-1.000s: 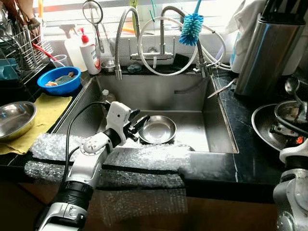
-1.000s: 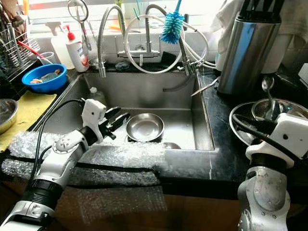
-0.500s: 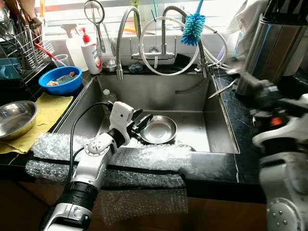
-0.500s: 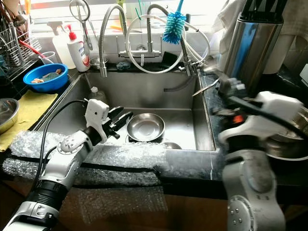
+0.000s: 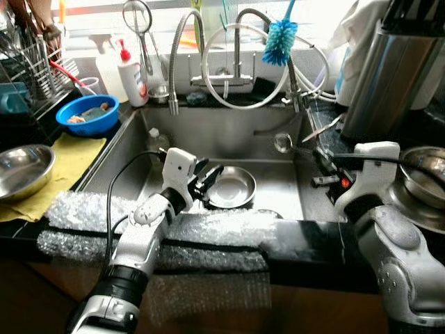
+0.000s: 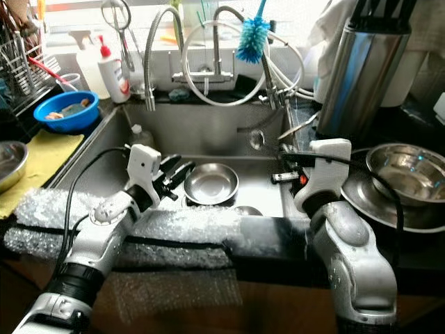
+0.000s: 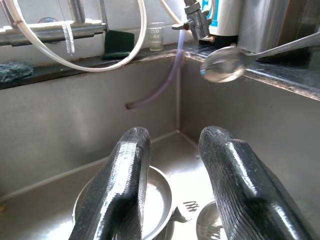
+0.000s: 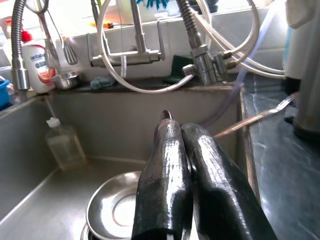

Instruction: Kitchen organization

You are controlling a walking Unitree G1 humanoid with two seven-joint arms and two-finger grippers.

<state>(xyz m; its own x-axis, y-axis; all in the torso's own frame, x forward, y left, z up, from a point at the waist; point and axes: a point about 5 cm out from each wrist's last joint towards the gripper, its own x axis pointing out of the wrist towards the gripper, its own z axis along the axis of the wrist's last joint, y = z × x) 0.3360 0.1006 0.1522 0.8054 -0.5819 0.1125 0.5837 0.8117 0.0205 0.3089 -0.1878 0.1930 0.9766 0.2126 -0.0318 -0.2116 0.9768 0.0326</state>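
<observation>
A round steel bowl lies on the sink floor, with a smaller steel dish beside it. My left gripper hovers open just left of the bowl, low in the sink, fingers pointing at it with nothing between them. My right gripper reaches over the sink's right wall, shut on the handle of a steel spoon. The spoon's round head hangs in the air above the sink's right side. From the right wrist, the spoon tip peeks above the closed fingers.
Bubble wrap pads the counter's front edge. Stacked steel bowls and a tall steel canister stand on the right. A blue bowl, a steel bowl on yellow cloth and a rack are left. Taps, hoses and a bottle crowd the back.
My right arm has swung left from the bowls on the right counter and now holds the spoon over the sink. The left gripper has barely moved.
</observation>
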